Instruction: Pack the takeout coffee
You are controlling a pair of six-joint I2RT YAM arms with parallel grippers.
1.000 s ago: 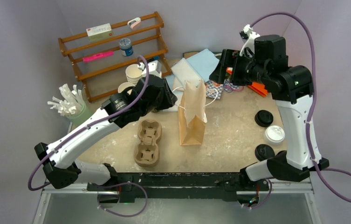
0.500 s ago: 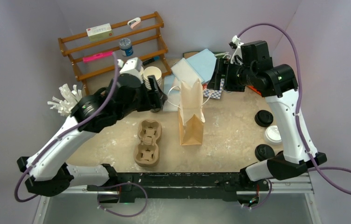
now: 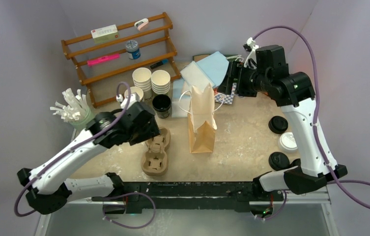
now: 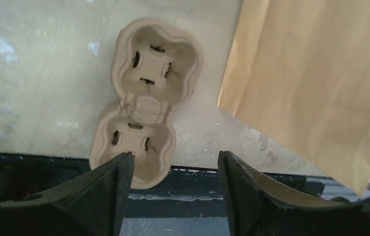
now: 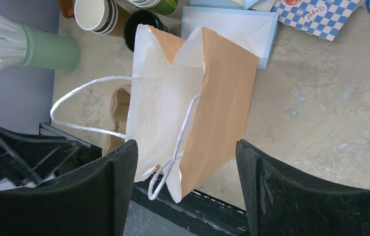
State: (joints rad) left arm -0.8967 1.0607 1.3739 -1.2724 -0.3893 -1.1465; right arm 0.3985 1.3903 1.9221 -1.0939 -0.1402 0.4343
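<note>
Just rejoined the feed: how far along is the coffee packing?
Done: nothing yet; the paper bag stands open with no cup showing inside, and the pulp tray is empty. In hand: nothing; the left gripper hangs open over the tray, the right gripper open above the bag. Left: the paper cups sit stacked, unlidded, lids loose at right.
</note>
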